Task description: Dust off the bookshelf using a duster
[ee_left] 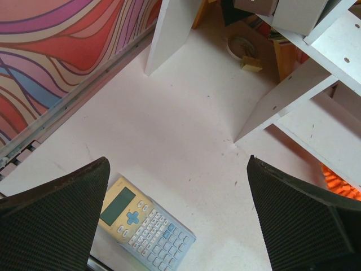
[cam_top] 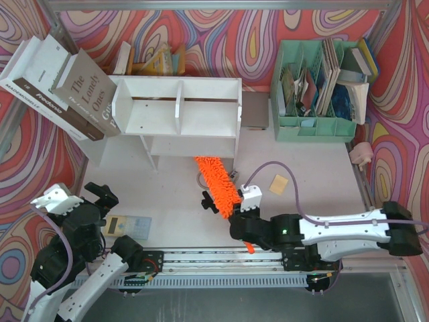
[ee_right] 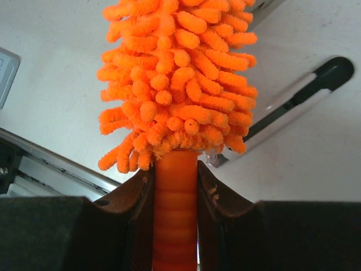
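Note:
The white bookshelf (cam_top: 177,114) stands at the back middle of the table; its panels also show in the left wrist view (ee_left: 316,121). The orange fluffy duster (cam_top: 218,181) is held up slanted in front of it, its far tip at the shelf's lower right front. My right gripper (cam_top: 236,216) is shut on the duster's orange handle (ee_right: 175,214), just below the fluffy head (ee_right: 177,73). My left gripper (cam_top: 104,198) is open and empty at the near left, hovering over the table (ee_left: 177,169). A bit of the duster shows past the shelf (ee_left: 338,183).
A calculator (cam_top: 131,227) lies near the left gripper, also in the left wrist view (ee_left: 148,223). Large books (cam_top: 60,87) lean at the back left. A mint-green file organizer (cam_top: 315,87) stands back right. A yellow pad (cam_top: 278,184) and a black-and-silver tool (ee_right: 293,104) lie beside the duster.

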You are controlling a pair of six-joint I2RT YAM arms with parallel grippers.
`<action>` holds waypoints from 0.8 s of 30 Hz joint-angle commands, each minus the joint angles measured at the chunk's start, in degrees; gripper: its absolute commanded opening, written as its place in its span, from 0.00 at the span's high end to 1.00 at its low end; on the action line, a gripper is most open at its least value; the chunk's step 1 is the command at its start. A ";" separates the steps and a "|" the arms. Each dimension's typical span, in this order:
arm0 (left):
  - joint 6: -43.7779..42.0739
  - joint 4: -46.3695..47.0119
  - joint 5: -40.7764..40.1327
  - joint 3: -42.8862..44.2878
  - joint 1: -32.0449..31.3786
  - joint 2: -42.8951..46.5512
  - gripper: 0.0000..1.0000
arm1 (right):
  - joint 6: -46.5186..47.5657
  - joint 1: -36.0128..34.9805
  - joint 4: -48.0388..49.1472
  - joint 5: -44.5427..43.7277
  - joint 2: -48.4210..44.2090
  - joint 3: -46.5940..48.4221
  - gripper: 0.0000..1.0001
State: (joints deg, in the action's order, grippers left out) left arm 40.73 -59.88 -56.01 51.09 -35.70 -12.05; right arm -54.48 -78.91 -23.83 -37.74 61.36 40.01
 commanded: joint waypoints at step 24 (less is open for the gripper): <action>-1.65 1.56 0.73 -1.26 -0.24 1.35 0.02 | 5.91 -5.85 25.25 -5.49 28.24 15.86 1.00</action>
State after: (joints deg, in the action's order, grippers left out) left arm 40.05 -59.77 -55.70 50.52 -35.70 -10.90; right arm -51.83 -82.28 -4.23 -39.42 91.50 53.06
